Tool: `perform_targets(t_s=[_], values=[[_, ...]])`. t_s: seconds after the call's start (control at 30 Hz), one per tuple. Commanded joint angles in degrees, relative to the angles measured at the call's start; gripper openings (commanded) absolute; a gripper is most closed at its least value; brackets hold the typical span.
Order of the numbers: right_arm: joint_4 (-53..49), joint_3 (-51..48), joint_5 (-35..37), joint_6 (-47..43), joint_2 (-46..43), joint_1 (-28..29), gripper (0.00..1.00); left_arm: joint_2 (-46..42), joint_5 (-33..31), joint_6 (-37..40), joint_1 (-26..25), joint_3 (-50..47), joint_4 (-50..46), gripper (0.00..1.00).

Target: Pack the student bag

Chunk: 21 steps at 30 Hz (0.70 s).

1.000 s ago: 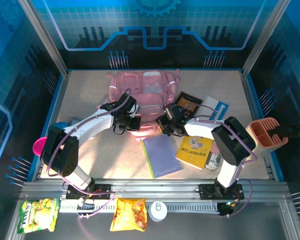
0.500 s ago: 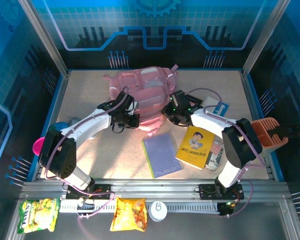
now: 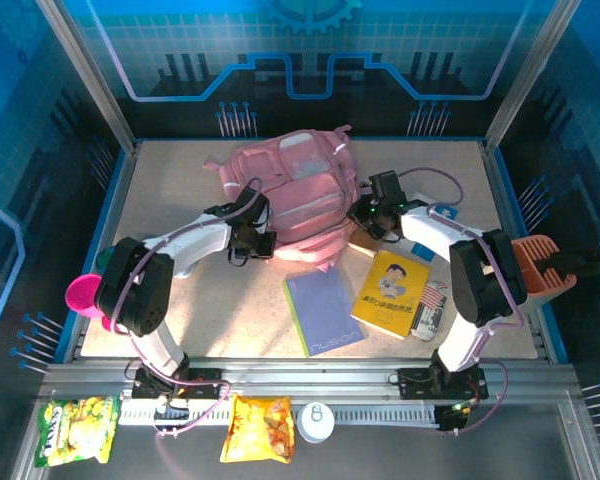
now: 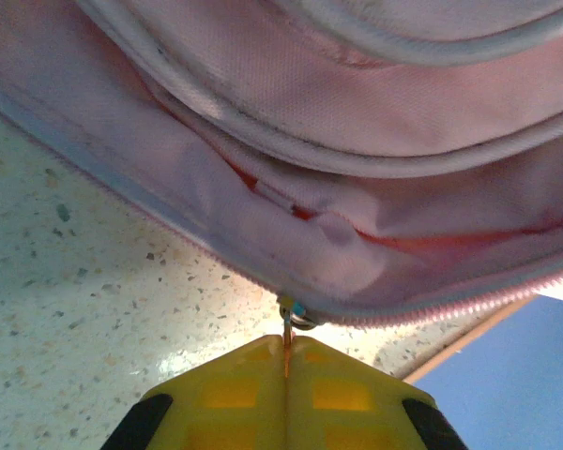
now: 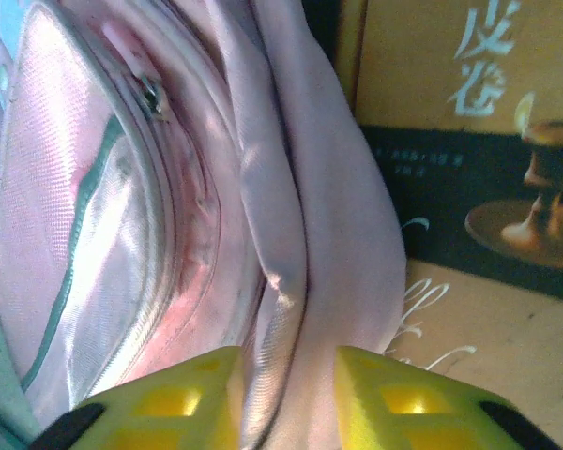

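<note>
Since a second ago, the right arm swung from the near edge of the bag to its right side, and the bag bunched up toward the back of the table. Left jaws were clenched on the zip pull. Right jaws stood partly apart around a fold of the bag's side, beside a dark book; we couldn't tell if it was pinched. Our take: secure that fold first, then drag the zip slowly along its track.
</note>
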Motion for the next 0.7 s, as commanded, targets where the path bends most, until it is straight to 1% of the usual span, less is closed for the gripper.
perform_targets(t_s=[0.0, 0.13, 0.27, 0.37, 0.5, 0.57, 0.67], values=[[-0.19, 1.55, -2.56, -2.31, -1.67, -0.90, 0.42, 1.27, 1.55, 1.13, 0.75, 1.29, 0.33, 0.00], [-6.85, 0.40, -2.14, -1.05, -5.94, -0.53, 0.61, 1.02, 3.46, 1.21, 0.68, 1.95, 1.12, 0.00], [-10.05, -3.65, -0.34, 5.08, -10.26, 2.07, 0.78, 0.80, 4.12, 1.13, 0.68, 1.90, 1.39, 0.00], [-9.50, -5.85, 0.29, 11.38, -11.13, 5.32, 0.86, 0.53, 4.13, 1.22, 0.70, 1.68, 1.42, 0.00], [-9.75, -4.74, 1.24, 16.62, -8.75, 9.60, 0.88, 0.36, 4.23, 1.32, 0.68, 1.67, 1.43, 0.00], [-10.51, -3.62, 4.19, 18.41, -7.32, 11.93, 0.91, 0.36, 4.41, 1.31, 0.68, 1.66, 1.37, 0.00], [-10.79, -1.76, 8.63, 19.60, -5.49, 13.99, 0.92, 0.44, 4.47, 1.31, 0.70, 1.64, 1.27, 0.00]])
